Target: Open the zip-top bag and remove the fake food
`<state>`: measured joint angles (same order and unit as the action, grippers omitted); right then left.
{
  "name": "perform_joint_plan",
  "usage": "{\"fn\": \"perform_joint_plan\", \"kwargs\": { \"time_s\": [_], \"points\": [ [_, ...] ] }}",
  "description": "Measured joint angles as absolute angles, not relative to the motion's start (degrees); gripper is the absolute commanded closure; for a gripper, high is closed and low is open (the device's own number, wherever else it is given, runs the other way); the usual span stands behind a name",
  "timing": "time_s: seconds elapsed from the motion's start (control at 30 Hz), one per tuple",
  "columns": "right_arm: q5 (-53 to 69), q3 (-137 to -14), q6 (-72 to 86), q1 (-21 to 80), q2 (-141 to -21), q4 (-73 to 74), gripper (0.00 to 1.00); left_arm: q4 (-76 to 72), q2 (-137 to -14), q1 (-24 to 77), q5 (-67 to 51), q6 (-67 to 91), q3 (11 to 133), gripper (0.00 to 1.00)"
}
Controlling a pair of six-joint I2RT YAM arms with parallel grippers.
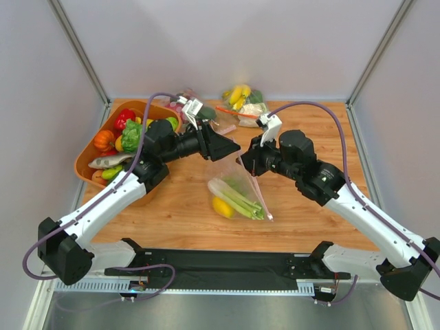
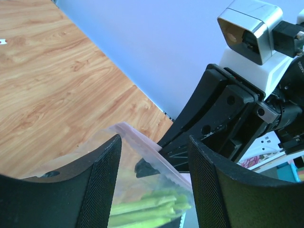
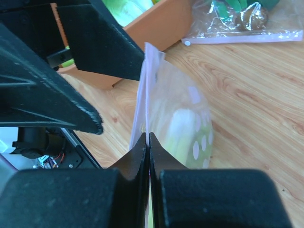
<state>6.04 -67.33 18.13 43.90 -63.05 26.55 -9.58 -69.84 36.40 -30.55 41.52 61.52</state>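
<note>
Three clear bags were counted: the zip-top bag [image 1: 249, 184] in the middle, a second bag [image 1: 242, 106] and a third bag [image 1: 187, 103] at the back. One leafy stalk [image 1: 237, 199] and one lemon [image 1: 221, 207] were seen inside it, besides one orange tub [image 1: 84, 165].

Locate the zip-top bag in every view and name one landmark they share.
Top external: zip-top bag at the table's centre, between the two arms.
Left wrist: bottom centre, pink strip slanting across.
Right wrist: centre, seen nearly edge-on.
Shared landmark: the pale-green stalk inside it.

Wooden table [image 1: 309, 199] between pale grey walls [image 1: 227, 41].
</note>
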Motion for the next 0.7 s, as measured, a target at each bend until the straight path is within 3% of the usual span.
{"fn": "perform_joint_plan", "kwargs": {
  "time_s": [0.7],
  "points": [
    [7.18, -66.98, 18.85, 44.58, -63.4, 25.89, 1.0, -3.81, -70.35, 37.34, -30.57, 38.59, 61.54, 0.39]
  ]
}}
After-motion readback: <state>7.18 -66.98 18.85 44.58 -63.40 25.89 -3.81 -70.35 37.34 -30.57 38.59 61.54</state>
